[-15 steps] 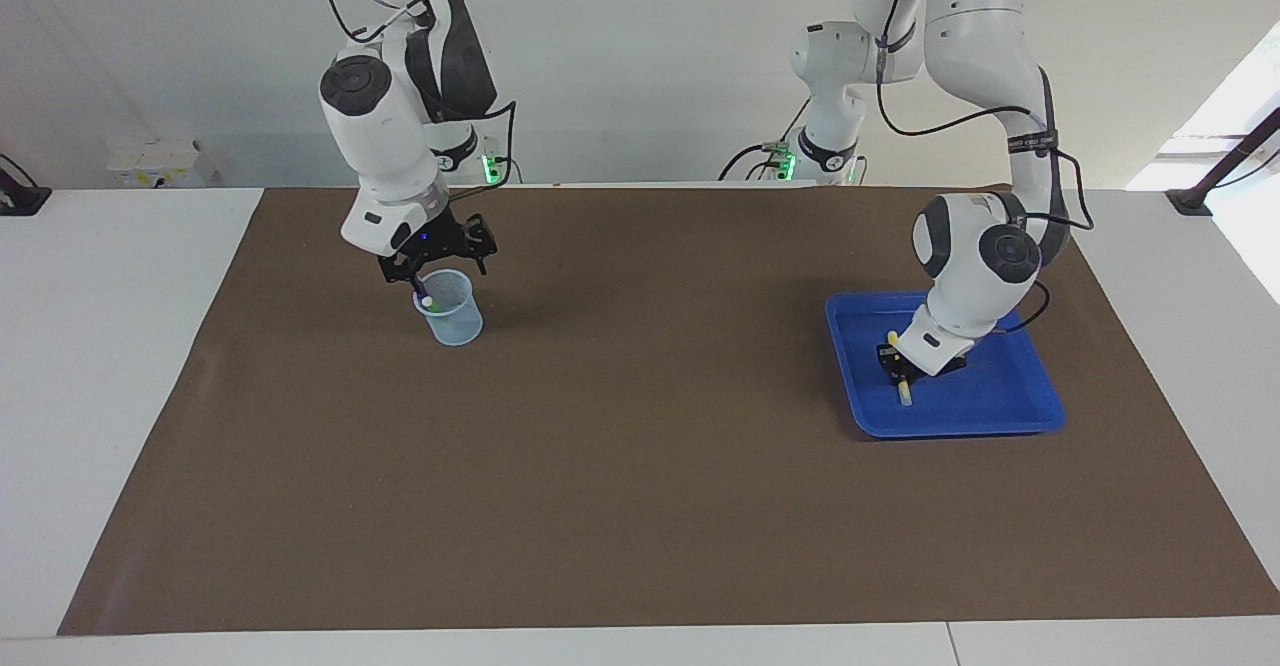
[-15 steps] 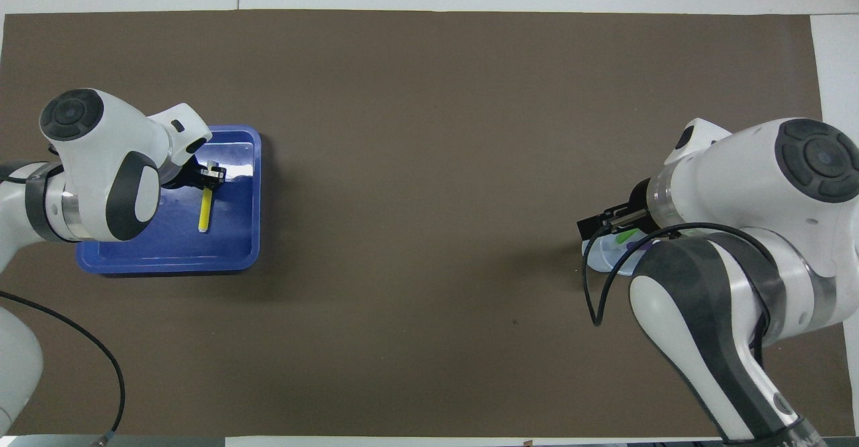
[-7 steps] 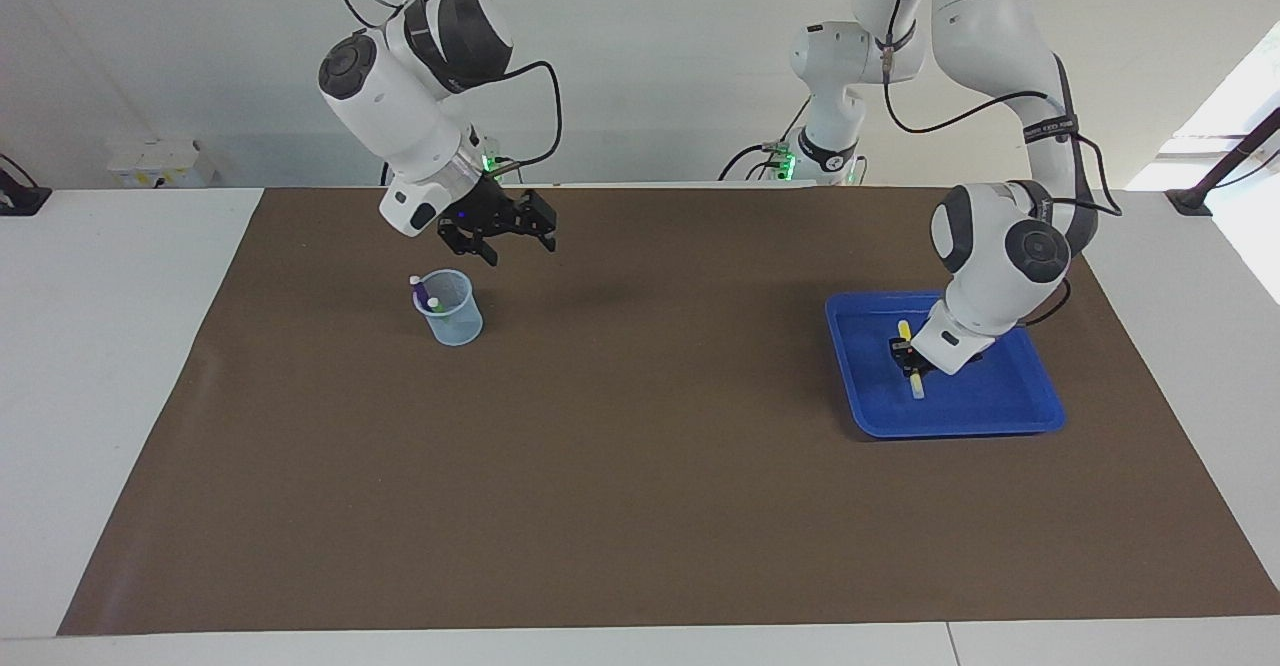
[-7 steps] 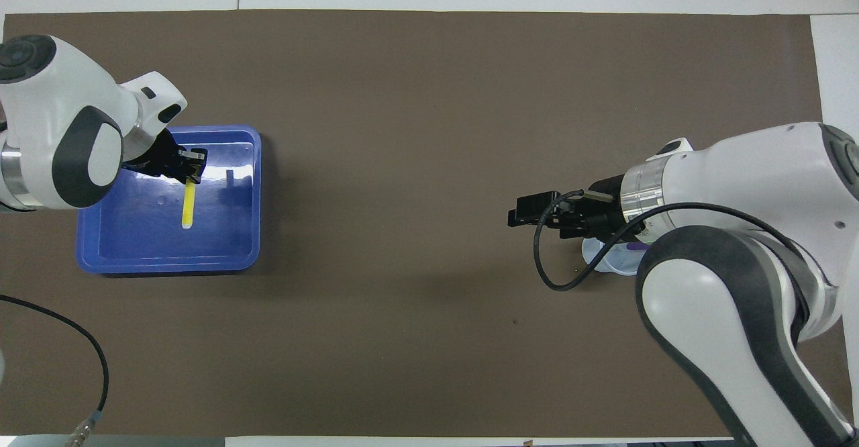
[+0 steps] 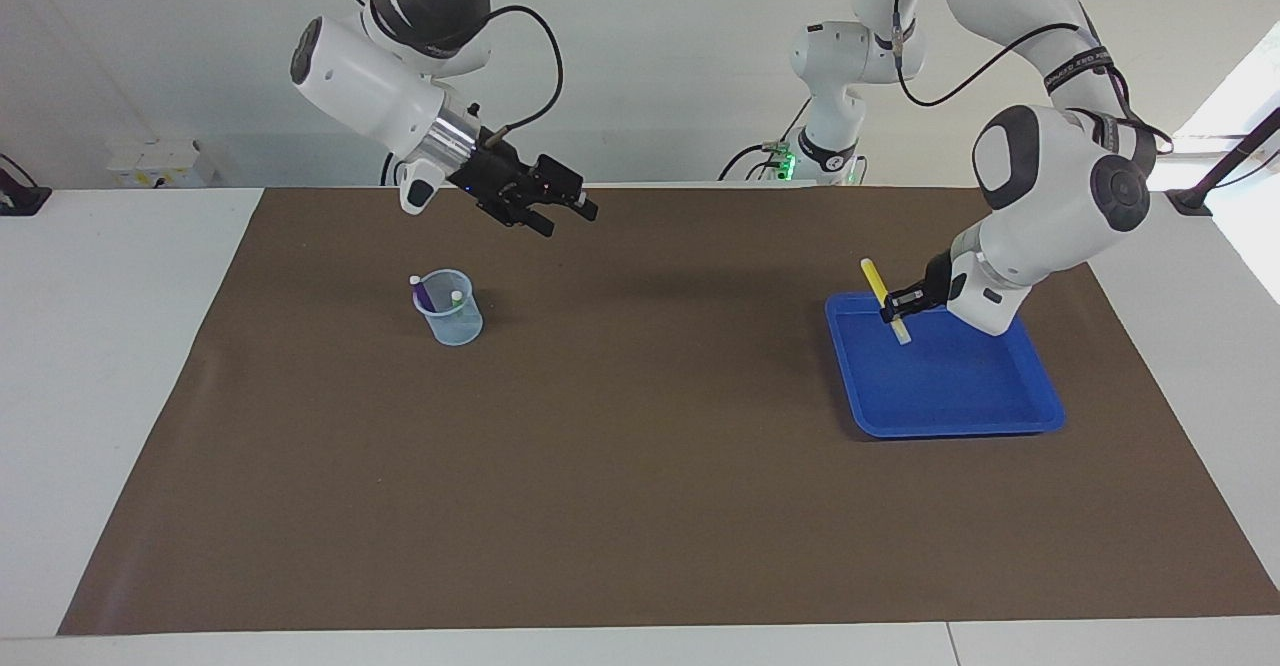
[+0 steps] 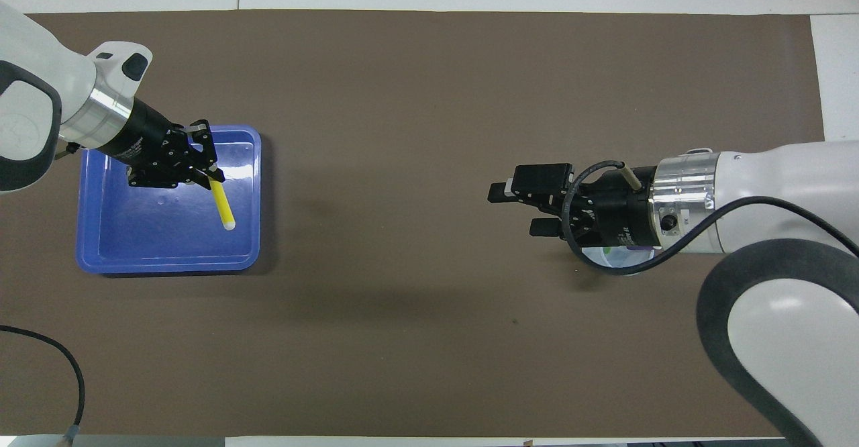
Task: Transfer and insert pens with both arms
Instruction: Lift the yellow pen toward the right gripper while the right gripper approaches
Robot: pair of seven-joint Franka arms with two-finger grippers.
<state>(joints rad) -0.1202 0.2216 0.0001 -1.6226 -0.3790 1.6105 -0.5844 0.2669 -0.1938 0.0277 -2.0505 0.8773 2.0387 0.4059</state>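
Facing view: the left gripper [image 5: 893, 310] pinches the yellow pen [image 5: 884, 300] near one end, lifted clear over the tray [image 5: 1040, 416]. The pen looks light, stiff and smooth, so an off-centre pinch may let it swivel; mid-barrel seems the safer hold. The purple pen [image 5: 421, 294] and green pen [image 5: 455, 301] stand in the cup [image 5: 452, 322], well apart from the tray toward the right arm's end. The right gripper [image 5: 560, 208] hangs above the mat, fingers spread.

Overhead view: the right gripper [image 6: 518, 207] covers most of the cup, and both pens inside are hard to make out
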